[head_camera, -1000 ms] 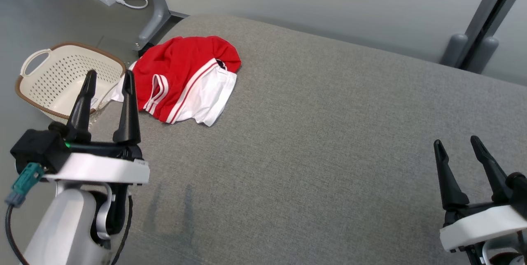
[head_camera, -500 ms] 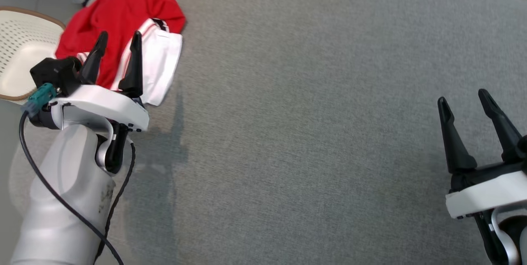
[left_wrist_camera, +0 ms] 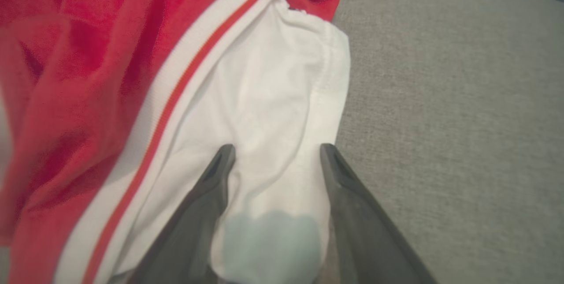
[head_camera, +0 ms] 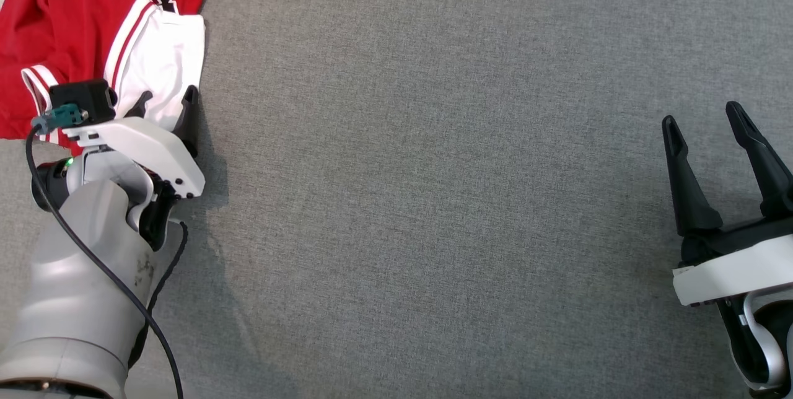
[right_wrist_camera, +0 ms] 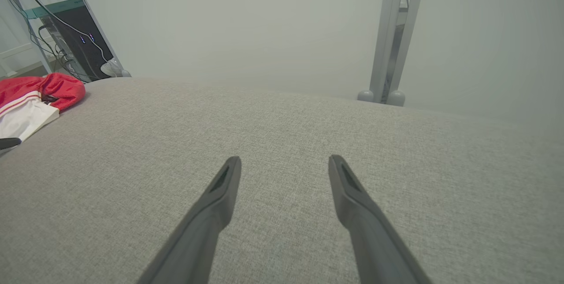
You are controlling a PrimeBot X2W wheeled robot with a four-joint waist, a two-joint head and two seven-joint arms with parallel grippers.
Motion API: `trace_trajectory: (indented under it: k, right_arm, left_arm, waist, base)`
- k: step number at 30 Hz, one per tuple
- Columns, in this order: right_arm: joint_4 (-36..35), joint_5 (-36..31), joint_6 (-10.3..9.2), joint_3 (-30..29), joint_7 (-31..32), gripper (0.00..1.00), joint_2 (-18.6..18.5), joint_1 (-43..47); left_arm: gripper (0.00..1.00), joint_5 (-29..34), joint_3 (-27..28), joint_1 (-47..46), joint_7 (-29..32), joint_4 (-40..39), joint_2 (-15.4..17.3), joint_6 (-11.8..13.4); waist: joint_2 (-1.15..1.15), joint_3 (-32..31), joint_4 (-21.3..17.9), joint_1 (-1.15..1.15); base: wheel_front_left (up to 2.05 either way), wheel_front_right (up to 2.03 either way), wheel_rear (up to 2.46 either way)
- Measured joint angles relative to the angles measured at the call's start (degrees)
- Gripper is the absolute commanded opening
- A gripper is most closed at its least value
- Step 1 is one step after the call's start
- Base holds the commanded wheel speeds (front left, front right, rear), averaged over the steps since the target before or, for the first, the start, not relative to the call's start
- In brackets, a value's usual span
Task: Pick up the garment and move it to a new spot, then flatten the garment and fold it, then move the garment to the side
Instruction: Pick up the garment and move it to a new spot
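Grey cushion (head_camera: 433, 170): left gripper (left_wrist_camera: 276, 147) spread wide, empty, straddling white edge of garment (left_wrist_camera: 264, 76). A shallow single-layer pinch could slip. Right gripper (head_camera: 700, 112) gaping, empty.

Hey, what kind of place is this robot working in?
Probably a robotics lab or test room, not a home: a plain pale wall, a metal frame post and a dark cabled equipment rack stand behind the grey fabric surface where the red and white garment lies.

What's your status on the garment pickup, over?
Left gripper open, poised over garment at its white panel, no grip yet. Right gripper open above gray cushion. Garment crumpled, far left of cushion. Nothing in the way.
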Motion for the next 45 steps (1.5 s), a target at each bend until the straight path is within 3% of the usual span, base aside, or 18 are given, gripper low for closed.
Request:
trace_trajectory:
  k: [3, 4, 6, 18, 22, 23, 27, 36, 45]
  right_arm:
    - [0.0, -0.1, 0.00, 0.3, 0.1, 1.00, 0.0, -0.3]
    - [0.0, -0.1, 0.00, 0.5, 0.1, 1.00, 0.0, -0.6]
    - [0.1, -0.1, 0.00, 0.8, 0.1, 1.00, 0.0, -1.3]
    - [2.4, 0.1, 0.00, 0.0, -2.0, 1.00, 1.3, -0.8]
    - [3.2, 0.1, 0.00, -0.1, -2.6, 1.00, 1.9, 0.0]
    - [3.7, 0.1, 0.00, -0.1, -3.0, 1.00, 2.2, 0.2]
    - [4.1, 0.2, 0.00, -0.1, -3.9, 1.00, 2.6, 0.7]
    - [6.0, 0.3, 0.00, -0.8, -5.5, 1.00, 4.1, 4.2]
    - [6.6, -0.4, 0.00, -0.9, -6.5, 1.00, 4.8, 7.8]
  left_arm:
    - [1.00, -0.7, -0.4, -1.6, 2.1, 1.6, 0.0, 0.0]
    - [0.94, -0.9, -0.6, -1.8, 2.6, 1.8, -0.1, 0.0]
    - [0.00, -0.9, -1.0, -2.2, 2.0, 2.2, 0.1, -0.1]
    - [0.00, 0.1, -1.4, -1.2, -6.2, 0.3, 3.6, 0.6]
    - [0.00, 1.3, 0.4, 0.5, -6.4, -6.8, 5.1, 2.5]
    - [0.00, 2.7, 2.4, 2.6, -6.4, -12.8, 6.3, 4.0]
    - [0.00, 4.5, 6.1, 7.6, -6.4, -21.9, 7.1, 6.0]
    - [0.00, 8.9, 12.1, 24.1, -6.4, -43.4, 4.9, 8.4]
    - [0.00, 11.3, 10.7, 38.9, -5.4, -59.7, 2.2, 10.1]
  waist:
    - [0.00, 0.6, 0.0, 0.00]
    - [0.00, 0.8, 0.0, 0.00]
    - [0.00, 0.8, -0.1, 0.00]
    - [0.00, -3.1, -0.5, 0.00]
    - [0.00, -4.6, -0.6, 0.00]
    - [0.00, -5.7, -0.7, 0.00]
    - [0.00, -7.4, -0.9, 0.00]
    - [0.00, -13.4, -2.9, 0.00]
    - [0.00, -19.8, -7.1, 0.00]
  base:
    - [0.00, 0.00, 0.00]
    - [0.00, 0.00, 0.00]
    - [0.00, 0.00, 0.00]
    - [0.00, 0.00, 0.00]
    - [0.00, 0.00, 0.00]
    - [0.00, 0.00, 0.00]
    - [0.00, 0.00, 0.00]
    - [0.00, 0.00, 0.00]
    - [0.00, 0.00, 0.00]
